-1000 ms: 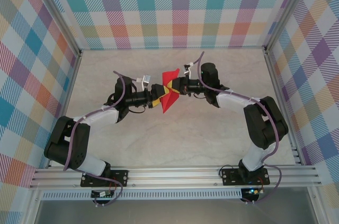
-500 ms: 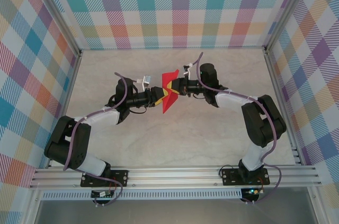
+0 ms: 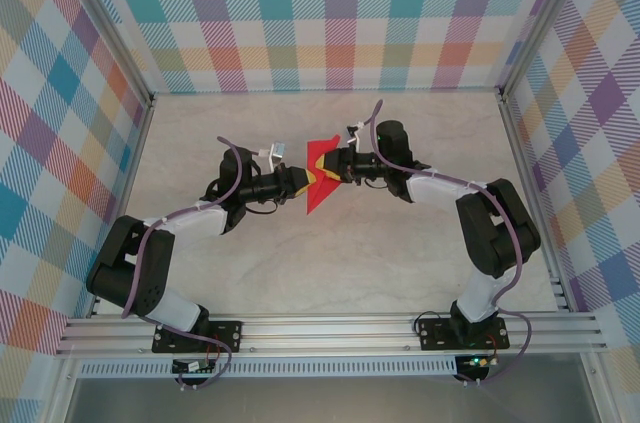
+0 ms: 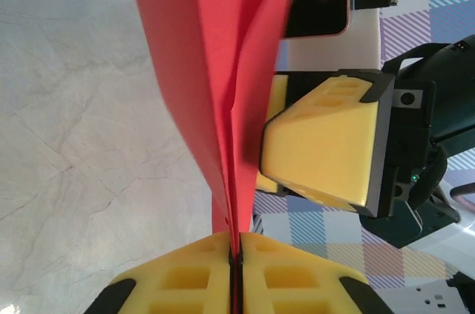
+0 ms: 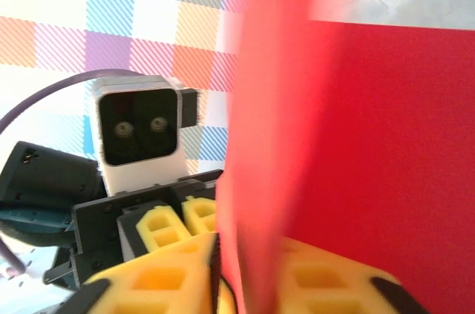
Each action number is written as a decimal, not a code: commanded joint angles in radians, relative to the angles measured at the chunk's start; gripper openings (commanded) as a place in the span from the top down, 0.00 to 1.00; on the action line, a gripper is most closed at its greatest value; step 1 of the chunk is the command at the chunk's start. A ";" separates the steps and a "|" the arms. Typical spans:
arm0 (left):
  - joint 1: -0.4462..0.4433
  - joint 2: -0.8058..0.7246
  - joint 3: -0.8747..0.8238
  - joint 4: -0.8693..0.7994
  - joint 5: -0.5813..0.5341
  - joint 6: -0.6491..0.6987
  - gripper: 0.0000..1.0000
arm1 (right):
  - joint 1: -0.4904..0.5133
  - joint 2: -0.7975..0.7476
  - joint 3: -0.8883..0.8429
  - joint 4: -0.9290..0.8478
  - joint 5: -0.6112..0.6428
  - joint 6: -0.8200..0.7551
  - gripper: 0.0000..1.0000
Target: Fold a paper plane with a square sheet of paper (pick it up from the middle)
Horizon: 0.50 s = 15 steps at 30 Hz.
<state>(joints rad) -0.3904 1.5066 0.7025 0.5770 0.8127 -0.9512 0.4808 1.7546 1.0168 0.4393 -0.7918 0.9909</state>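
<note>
My left gripper (image 4: 236, 243) is pinched tight on the folded red paper (image 4: 215, 69), which rises straight out of its jaws. The right gripper (image 5: 249, 253) straddles the sheet's far edge. It is opening to let go.

Arms, pair: left arm (image 3: 140, 268), right arm (image 3: 495, 233). Black joints, white link covers; black base plates on the rail (image 3: 330, 331). Purple cable (image 3: 234, 171) above the rail, along each arm. Fingers (image 4: 326, 151) yellow, pocketed, black-backed. Wrist camera (image 5: 141, 128) white, black face, two lenses.
</note>
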 commanded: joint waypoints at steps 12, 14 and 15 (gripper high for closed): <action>-0.025 -0.093 0.229 -0.905 -0.487 0.540 0.92 | -0.010 -0.367 -0.060 -0.665 0.679 -0.255 0.29; -0.046 -0.098 0.280 -1.029 -0.650 0.593 0.92 | -0.009 -0.410 -0.092 -0.703 0.754 -0.247 0.25; -0.063 -0.097 0.302 -1.081 -0.732 0.617 0.92 | -0.010 -0.430 -0.107 -0.717 0.781 -0.243 0.23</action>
<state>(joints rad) -0.4088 1.4471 0.9321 -0.1947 0.3752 -0.5022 0.4774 1.3605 0.9592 -0.1307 -0.2028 0.7731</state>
